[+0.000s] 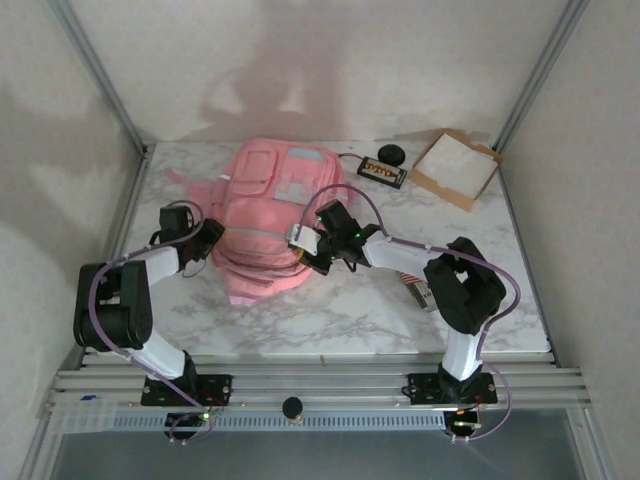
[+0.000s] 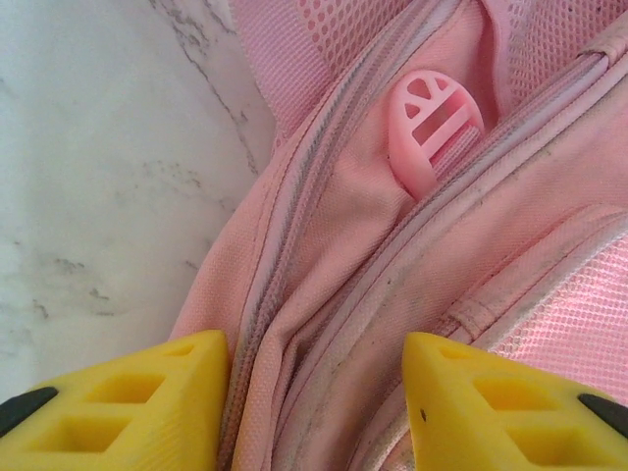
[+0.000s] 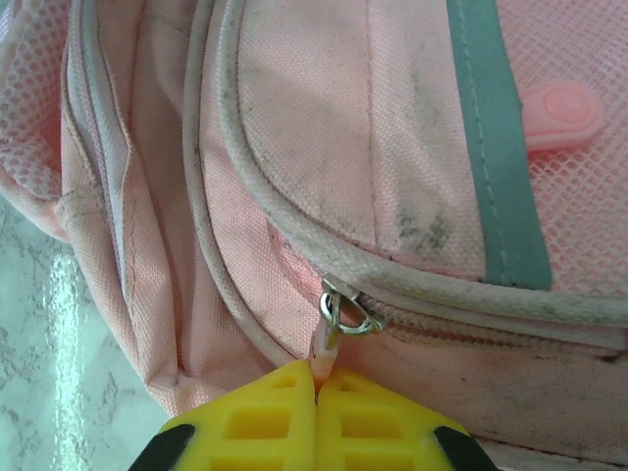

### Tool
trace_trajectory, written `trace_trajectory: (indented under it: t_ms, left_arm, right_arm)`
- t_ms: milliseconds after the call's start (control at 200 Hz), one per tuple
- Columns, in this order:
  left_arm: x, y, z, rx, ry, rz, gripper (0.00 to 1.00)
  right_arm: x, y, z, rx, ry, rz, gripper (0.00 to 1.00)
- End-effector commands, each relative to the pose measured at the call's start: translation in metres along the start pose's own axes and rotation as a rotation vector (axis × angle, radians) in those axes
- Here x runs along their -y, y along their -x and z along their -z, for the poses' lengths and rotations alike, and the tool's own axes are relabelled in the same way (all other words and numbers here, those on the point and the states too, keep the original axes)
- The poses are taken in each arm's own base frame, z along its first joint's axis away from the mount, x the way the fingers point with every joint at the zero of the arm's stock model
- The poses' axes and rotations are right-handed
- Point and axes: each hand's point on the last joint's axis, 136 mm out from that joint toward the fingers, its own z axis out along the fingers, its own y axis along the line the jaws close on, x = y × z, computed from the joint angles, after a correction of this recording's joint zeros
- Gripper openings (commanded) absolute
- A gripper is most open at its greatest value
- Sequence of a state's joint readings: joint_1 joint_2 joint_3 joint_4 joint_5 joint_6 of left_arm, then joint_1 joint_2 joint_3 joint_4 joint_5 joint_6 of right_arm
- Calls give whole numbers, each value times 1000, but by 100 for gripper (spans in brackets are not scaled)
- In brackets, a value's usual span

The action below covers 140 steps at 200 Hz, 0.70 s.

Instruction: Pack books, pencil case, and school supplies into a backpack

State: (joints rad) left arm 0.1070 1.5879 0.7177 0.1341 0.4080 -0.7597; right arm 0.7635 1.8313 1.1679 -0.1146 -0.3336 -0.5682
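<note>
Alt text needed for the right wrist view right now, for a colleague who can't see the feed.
The right gripper, jaws shut, pinches the pink zipper pull hanging from a metal slider on the scuffed pink backpack. The zipper runs off to the right below a grey-blue stripe; marble table shows at lower left.

Landmark: backpack, lying front up on the table, left of centre.

Behind and right of backpack: rectangular item, just beside its far right corner. The round object sits just behind that item. The tray is farther right, near the back right corner.

Right of backpack, toward the near edge: school supplies pack, well apart, partly under the right arm.

At backpack's left side: left pincer, fingers astride a seam fold. A buckle lies in the fold beyond.

At backpack's near right edge: right pincer, fingers together on the zipper pull.
</note>
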Motion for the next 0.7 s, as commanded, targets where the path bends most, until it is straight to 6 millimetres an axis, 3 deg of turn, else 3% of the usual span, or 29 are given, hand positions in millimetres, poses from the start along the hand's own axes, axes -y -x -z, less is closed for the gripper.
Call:
trace_trajectory:
  t_ms: [0,140,275,581,696]
  left_arm:
    - [-3,-34,4,-113,4,-5,48]
    - [3,-40,9,-111,-10,-6,44]
    - [12,-58,18,-126,-63,6,35]
    - [33,-106,36,-165,-138,-1,21]
    - [39,-115,41,-163,-157,-10,18]
  right_arm:
    - [-3,14,8,55,8,-13,0]
    - [-19,30,16,98,22,44,0]
    - [-27,15,14,38,40,14,0]
    - [-39,13,13,-50,1,-4,0]
    - [-48,14,14,-72,2,13,0]
